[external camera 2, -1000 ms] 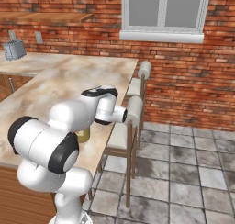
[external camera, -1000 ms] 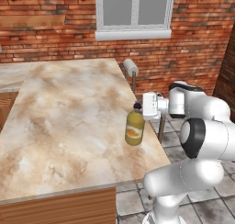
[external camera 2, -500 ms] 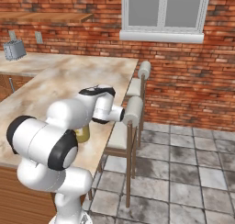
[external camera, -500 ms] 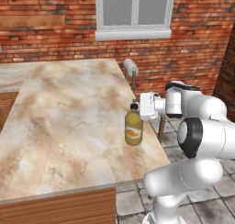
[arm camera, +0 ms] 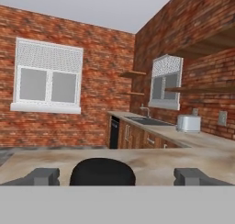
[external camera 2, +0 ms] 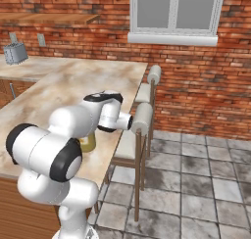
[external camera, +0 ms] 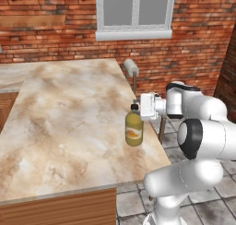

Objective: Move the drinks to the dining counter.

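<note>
gripper (arm camera: 114, 176) | now wide open, released from a second ago | juice bottle (external camera: 134, 130) upright on dining counter (external camera: 64, 113)

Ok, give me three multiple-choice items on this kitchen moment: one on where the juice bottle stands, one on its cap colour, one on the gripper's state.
1. Where does the juice bottle stand?
A. On the floor tiles
B. On the dining counter, near its stool-side edge
C. On a stool

2. What colour is its cap?
A. Black
B. Red
C. White

3. How is the gripper?
A. Shut on the bottle
B. Shut, empty
C. Open, a finger on each side of the cap

Answers: 1 B, the left base view shows it upright on the marbled top. 2 A, a dark cap tops the yellow body. 3 C, the hand view shows both fingertips wide apart, clear of the cap.
</note>
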Available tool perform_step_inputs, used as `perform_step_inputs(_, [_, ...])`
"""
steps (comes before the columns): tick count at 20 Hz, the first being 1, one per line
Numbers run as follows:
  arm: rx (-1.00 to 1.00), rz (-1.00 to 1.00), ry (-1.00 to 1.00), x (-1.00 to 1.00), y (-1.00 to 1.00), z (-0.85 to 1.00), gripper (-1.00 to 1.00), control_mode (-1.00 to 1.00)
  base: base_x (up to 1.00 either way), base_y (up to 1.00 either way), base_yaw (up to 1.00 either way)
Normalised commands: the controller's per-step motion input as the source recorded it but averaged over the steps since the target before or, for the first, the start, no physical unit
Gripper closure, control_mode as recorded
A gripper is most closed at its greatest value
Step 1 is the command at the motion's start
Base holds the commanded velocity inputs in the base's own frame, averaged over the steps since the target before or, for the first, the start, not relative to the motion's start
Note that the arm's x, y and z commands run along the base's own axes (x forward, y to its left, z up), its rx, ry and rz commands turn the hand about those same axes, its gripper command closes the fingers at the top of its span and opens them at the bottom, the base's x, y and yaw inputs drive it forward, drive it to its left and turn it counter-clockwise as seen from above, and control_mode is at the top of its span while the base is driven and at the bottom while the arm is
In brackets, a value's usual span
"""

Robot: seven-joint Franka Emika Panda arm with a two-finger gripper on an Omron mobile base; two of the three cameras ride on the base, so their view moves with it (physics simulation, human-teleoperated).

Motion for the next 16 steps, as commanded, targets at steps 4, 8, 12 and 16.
perform_step_inputs(4, [0.00,0.00,0.00,-0.14,0.00,0.00,-1.00,-1.00,0.00,0.00,0.00])
perform_step_inputs(8, [0.00,0.00,0.00,-0.24,-0.01,0.00,-1.00,-1.00,0.00,0.00,0.00])
perform_step_inputs(12, [0.00,0.00,0.00,-0.07,0.00,0.00,-1.00,-1.00,0.00,0.00,0.00])
perform_step_inputs(16, [0.00,0.00,0.00,0.00,0.00,0.03,-1.00,-1.00,0.00,0.00,0.00])
